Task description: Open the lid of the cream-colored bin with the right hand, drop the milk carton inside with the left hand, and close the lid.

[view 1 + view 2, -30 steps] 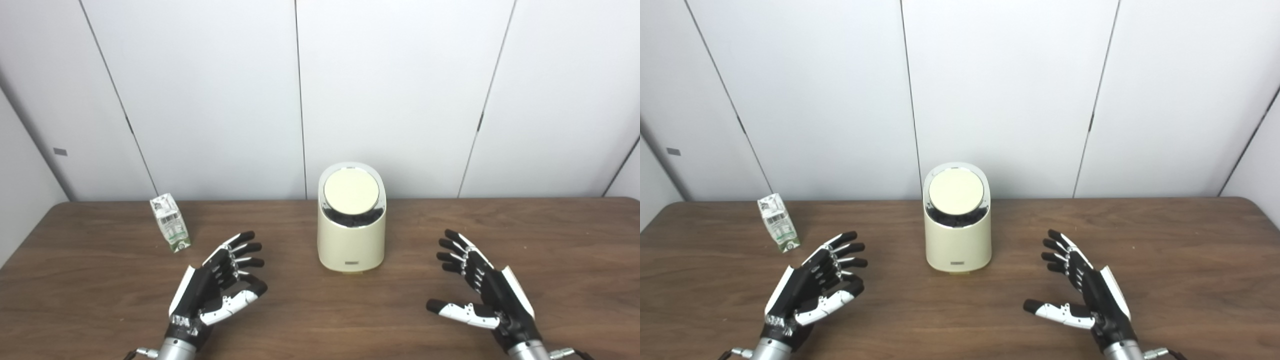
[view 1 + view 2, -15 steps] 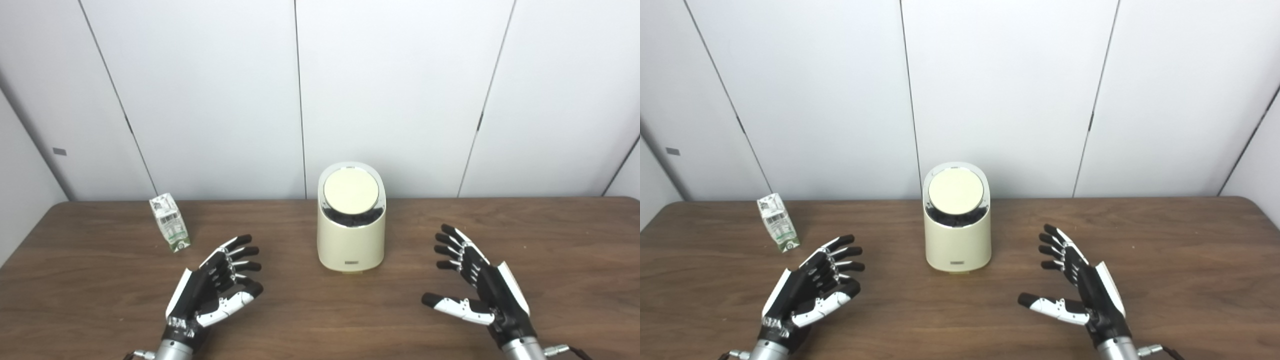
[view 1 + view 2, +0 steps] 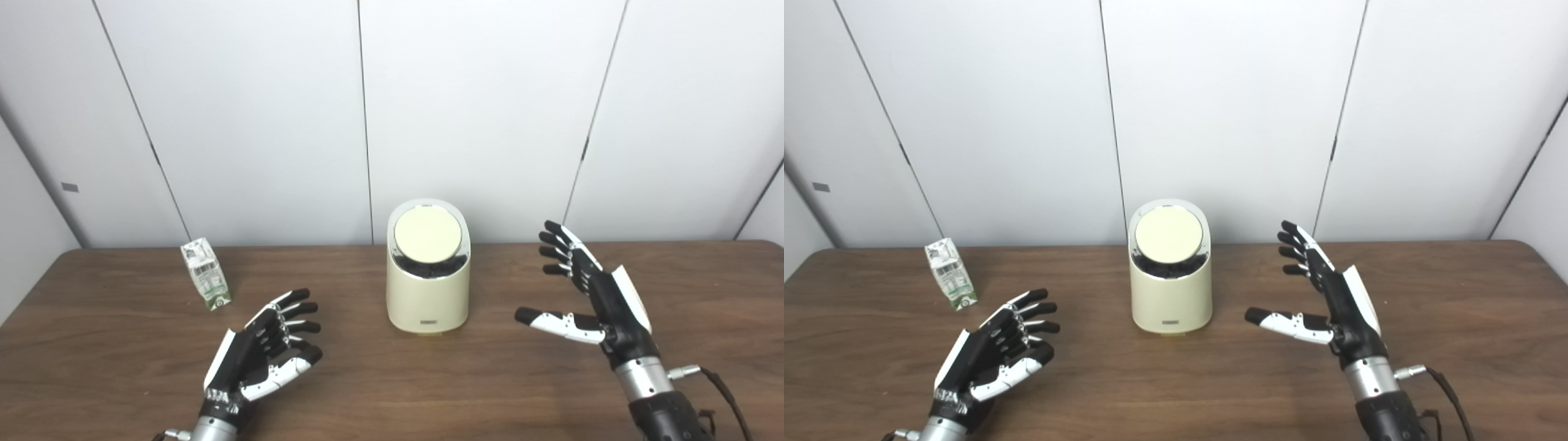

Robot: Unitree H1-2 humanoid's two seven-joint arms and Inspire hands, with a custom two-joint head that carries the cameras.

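Observation:
The cream-colored bin (image 3: 428, 288) stands mid-table, its round lid (image 3: 427, 234) closed and tilted toward me, with a chrome rim. The small white and green milk carton (image 3: 206, 282) stands upright at the far left of the table. My left hand (image 3: 266, 352) is open and empty, low over the table in front of and to the right of the carton. My right hand (image 3: 585, 294) is open and empty, raised to the right of the bin, fingers up and thumb pointing toward the bin, apart from it.
The brown wooden table (image 3: 392, 380) runs the full width of the view. White wall panels (image 3: 478, 110) stand right behind the bin and carton. A cable (image 3: 723, 392) trails from my right wrist.
My right hand has risen and moved forward, from low over the table to about lid height beside the bin. My left hand has barely moved. The view shifted slightly.

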